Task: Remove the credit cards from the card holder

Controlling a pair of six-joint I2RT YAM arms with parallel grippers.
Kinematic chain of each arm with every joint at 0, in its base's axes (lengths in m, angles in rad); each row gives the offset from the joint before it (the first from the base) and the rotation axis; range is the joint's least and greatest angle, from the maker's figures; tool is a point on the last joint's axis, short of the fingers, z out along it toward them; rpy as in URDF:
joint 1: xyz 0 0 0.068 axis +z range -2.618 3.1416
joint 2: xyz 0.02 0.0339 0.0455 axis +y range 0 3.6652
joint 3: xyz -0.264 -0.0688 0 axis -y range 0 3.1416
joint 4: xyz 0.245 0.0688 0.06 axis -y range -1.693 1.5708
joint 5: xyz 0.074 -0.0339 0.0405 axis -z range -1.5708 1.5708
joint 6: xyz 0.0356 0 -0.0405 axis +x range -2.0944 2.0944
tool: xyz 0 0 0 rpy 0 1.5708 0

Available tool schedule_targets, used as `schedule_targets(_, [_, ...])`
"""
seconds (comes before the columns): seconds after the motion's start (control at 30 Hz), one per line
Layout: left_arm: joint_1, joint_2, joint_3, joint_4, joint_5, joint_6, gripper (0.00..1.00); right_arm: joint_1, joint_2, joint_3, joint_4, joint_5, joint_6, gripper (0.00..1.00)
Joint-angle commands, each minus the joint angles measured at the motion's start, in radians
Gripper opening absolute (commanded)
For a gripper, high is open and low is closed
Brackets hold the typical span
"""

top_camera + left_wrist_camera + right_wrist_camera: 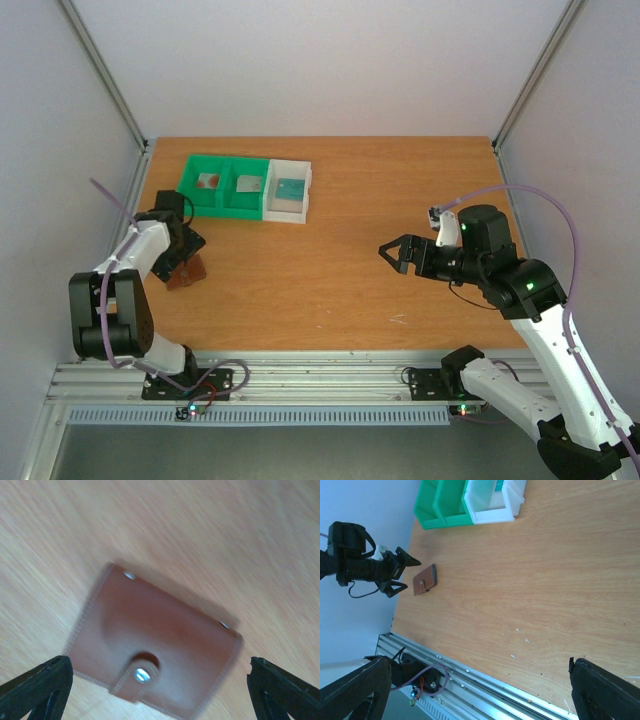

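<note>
On the wooden worktop, the left hand hangs released, jaws wide, over the closed brown leather-like card holder. Further back, 3 thin plastic credit cards lie in bins: 2 in the green plastic bin, 1 in the white plastic bin. The right hand hovers released, empty.

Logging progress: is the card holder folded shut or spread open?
Folded shut: the card holder lies flat on the table with its tab snapped over the front, no inner pockets showing.
</note>
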Motion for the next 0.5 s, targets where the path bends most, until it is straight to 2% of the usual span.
schedule_targets(0.0, [0.075, 0.063, 0.031, 0.009, 0.046, 0.039, 0.97, -0.006, 0.000, -0.003, 0.032, -0.034, 0.010, 0.97])
schedule_targets(0.23, [0.087, 0.130, 0.004, 0.093, 0.114, 0.057, 0.95, -0.006, 0.000, -0.007, 0.035, -0.024, -0.002, 0.98])
schedule_targets(0.47, [0.009, 0.135, -0.007, 0.120, 0.153, 0.087, 0.92, -0.006, 0.004, -0.023, 0.044, -0.014, -0.016, 0.98])
